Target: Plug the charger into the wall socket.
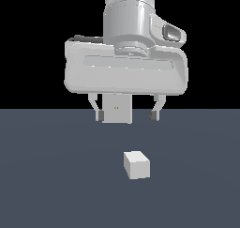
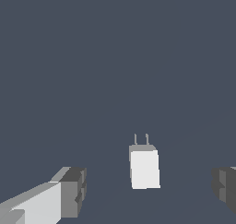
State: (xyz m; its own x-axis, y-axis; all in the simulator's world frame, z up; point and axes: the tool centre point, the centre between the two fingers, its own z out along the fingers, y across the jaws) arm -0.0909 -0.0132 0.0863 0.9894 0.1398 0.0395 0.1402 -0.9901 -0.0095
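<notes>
Dark grey-blue floor [image 1: 56, 185], black backdrop. Wall socket [image 1: 116, 109] standing upright beyond charger [image 1: 137, 164], partly showing between fingers. Gripper [image 1: 125, 114] hanging above charger, jaws spread wide, gripping nothing. Charger lying on floor, two prongs [image 2: 141, 139] pointing away from gripper.

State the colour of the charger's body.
Plain white charger, with two thin grey prongs; the wrist view shows it best.

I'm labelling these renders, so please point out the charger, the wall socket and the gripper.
charger [image 1: 137, 164]: exterior view, on its front face.
wall socket [image 1: 116, 109]: exterior view, panel centre by the two holes.
gripper [image 1: 125, 114]: exterior view, midway between the open fingertips.
</notes>
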